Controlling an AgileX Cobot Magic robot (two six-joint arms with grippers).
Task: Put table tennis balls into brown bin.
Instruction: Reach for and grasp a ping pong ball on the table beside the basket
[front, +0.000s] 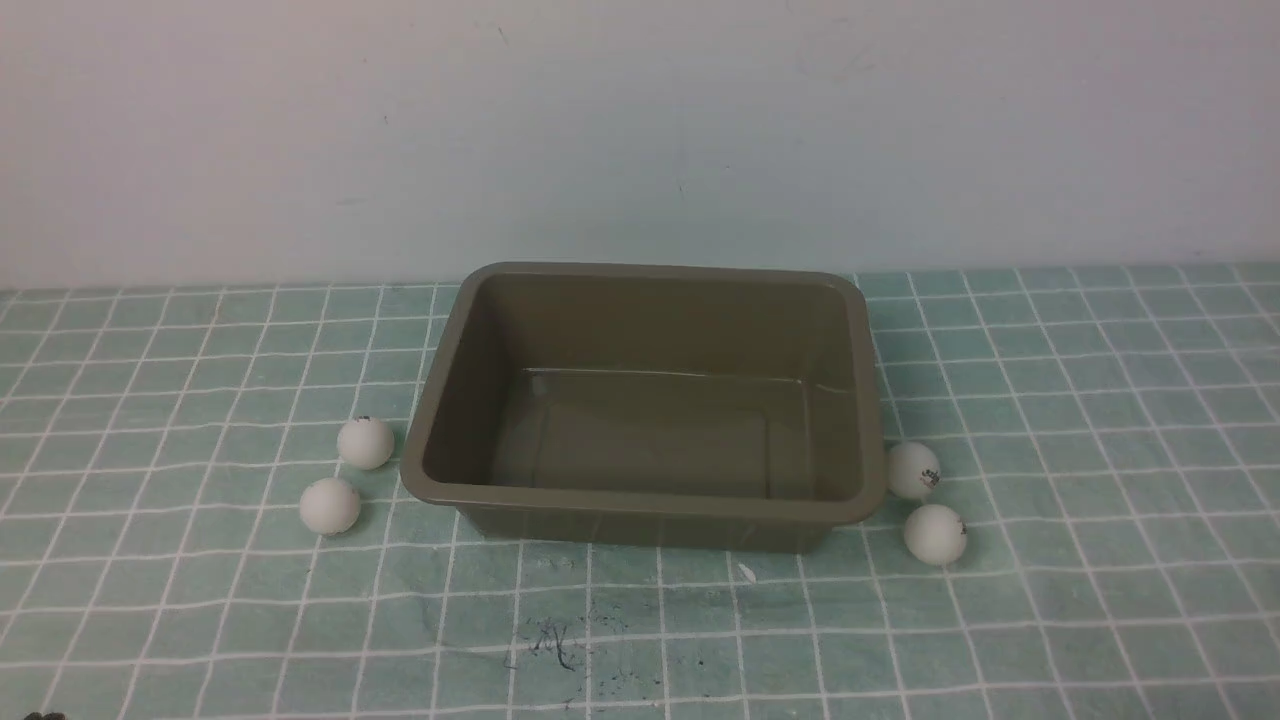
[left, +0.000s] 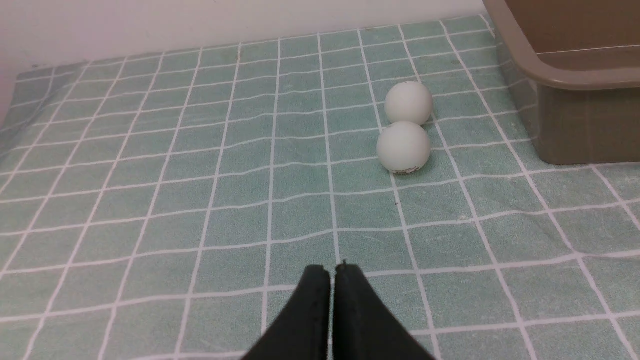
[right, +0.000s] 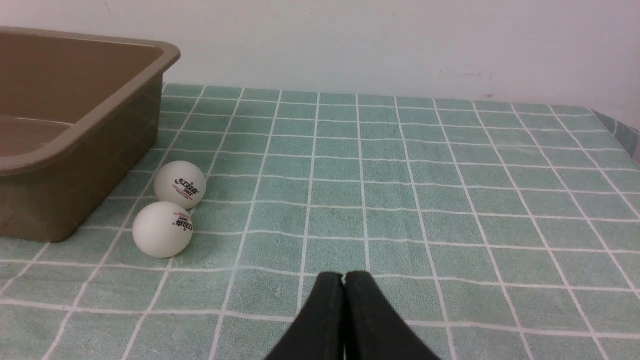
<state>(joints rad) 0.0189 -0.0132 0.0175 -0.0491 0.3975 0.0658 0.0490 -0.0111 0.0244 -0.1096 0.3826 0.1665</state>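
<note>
The brown bin (front: 440, 488) stands in the middle of the green checked cloth, with nothing inside. Two table tennis balls (front: 365, 443) (front: 329, 505) lie on the cloth by its left wall, and two more (front: 913, 470) (front: 935, 534) by its right wall. In the left wrist view the left pair (left: 408, 103) (left: 403, 147) lies ahead of my left gripper (left: 332, 270), which is shut and holds nothing. In the right wrist view the right pair (right: 179, 184) (right: 162, 229) lies ahead and to one side of my right gripper (right: 343, 276), also shut and holding nothing. Neither gripper shows in the front view.
A pale wall (front: 640, 130) rises right behind the bin. The cloth (front: 1100, 420) stretches to both sides and toward me, with dark smudges (front: 555, 640) near the front. The bin's corner (left: 575, 80) shows in the left wrist view.
</note>
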